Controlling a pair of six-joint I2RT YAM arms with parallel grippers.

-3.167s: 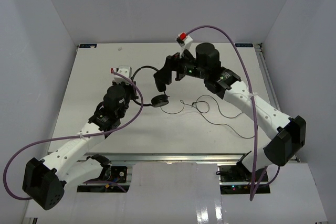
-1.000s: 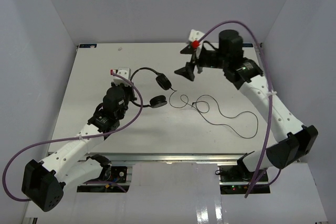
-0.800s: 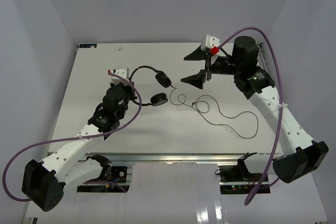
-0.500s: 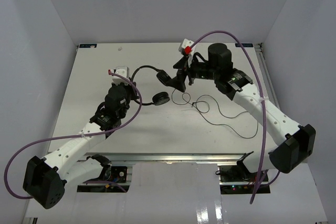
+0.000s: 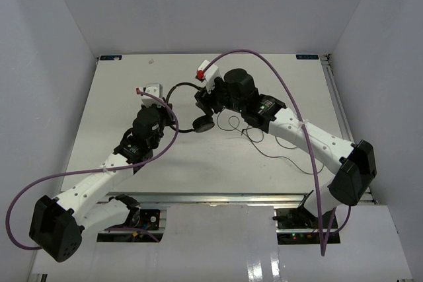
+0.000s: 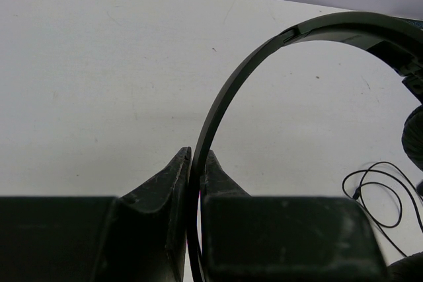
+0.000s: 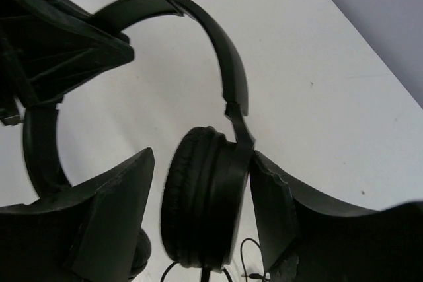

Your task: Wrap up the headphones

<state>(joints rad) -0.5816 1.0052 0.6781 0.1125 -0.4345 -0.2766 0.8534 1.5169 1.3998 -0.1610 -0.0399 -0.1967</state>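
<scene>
Headphones above middle of table: light, springy stiff headband, limp thin cord. Left claw pinched shut on headband. Right claw part-open, straddling earcup. Likely best hold: headband or earcup.

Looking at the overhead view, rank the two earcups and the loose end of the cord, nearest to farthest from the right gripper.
1. Far earcup: sits between the right gripper's fingers.
2. Near earcup: in the air just on the arm-base side of the gripper.
3. Cord end: well off to the right, toward the table's near edge, beside the right forearm.
</scene>
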